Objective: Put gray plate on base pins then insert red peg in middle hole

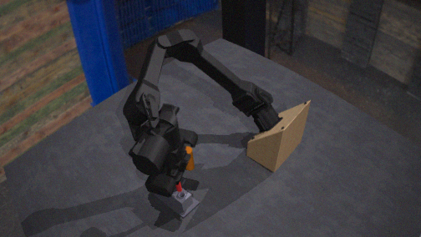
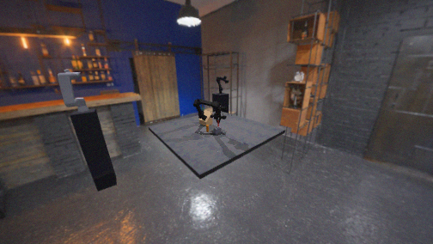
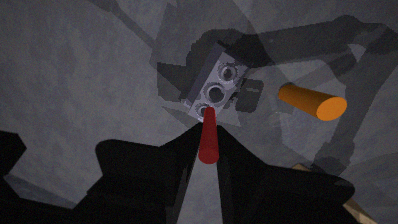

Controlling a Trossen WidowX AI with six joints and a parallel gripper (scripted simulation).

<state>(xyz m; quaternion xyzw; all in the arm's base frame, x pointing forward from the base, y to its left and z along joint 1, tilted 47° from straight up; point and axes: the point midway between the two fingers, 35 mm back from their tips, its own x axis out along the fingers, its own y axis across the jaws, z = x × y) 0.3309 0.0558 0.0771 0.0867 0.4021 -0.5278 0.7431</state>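
The gray plate point(image 1: 183, 203) point(image 3: 222, 84), a block with three round holes, sits low on its base point(image 1: 190, 209). It looks flat; the pins cannot be made out clearly. My gripper point(image 1: 179, 184) point(image 3: 209, 127) is shut on the red peg point(image 1: 180, 187) point(image 2: 218, 125) point(image 3: 209, 145), which points down above the plate. In the wrist view the peg's far tip overlaps the edge of the plate's nearest end hole, with the middle hole just beyond. In the top view the arm covers part of the plate's left side, and the peg's tip shows just behind a hole.
An orange cylinder point(image 1: 190, 161) point(image 2: 207, 128) point(image 3: 310, 102) stands upright close to the plate, beside the gripper. A tan wedge-shaped box point(image 1: 288, 139) point(image 2: 206, 117) stands farther off, near the arm's base. Arm shadows cross the plate's surroundings.
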